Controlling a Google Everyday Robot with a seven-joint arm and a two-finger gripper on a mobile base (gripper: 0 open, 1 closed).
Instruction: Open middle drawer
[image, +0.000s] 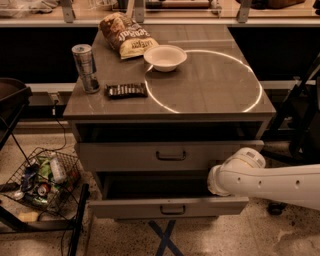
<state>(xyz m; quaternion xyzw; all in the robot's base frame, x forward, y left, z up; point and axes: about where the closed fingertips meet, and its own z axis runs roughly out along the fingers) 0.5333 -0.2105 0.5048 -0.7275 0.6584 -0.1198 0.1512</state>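
Dim warm light; a bright ring (261, 93) glares on the surface (215, 85); the arm's own rounded end hides the claw at four o'clock.

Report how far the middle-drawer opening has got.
Done: the middle drawer may be a little out, judging by the dark gap above its front; I cannot be sure. The lowest drawer stands clearly pulled out. In hand: the arm reaches in from the right, its claw hidden behind its rounded end, below the middle drawer, off the handle. Left: grip that handle and pull.
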